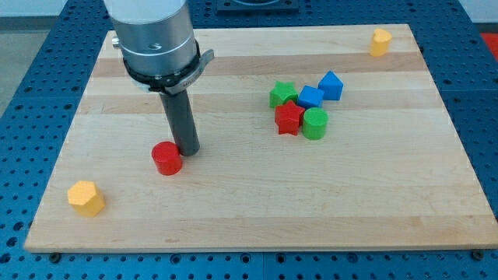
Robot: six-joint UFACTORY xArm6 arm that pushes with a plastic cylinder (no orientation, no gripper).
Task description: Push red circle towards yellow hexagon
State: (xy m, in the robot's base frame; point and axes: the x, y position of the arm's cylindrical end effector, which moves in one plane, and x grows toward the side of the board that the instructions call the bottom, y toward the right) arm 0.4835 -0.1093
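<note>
Tip [189, 149] touching red circle [166, 159] at its upper-right edge.

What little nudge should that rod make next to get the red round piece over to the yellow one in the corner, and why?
Probably a short push toward the view's bottom left. My tip sits right against the red circle on its upper-right side, and the yellow hexagon lies down-left of the circle, so pushing along that line should slide it closer.
</note>
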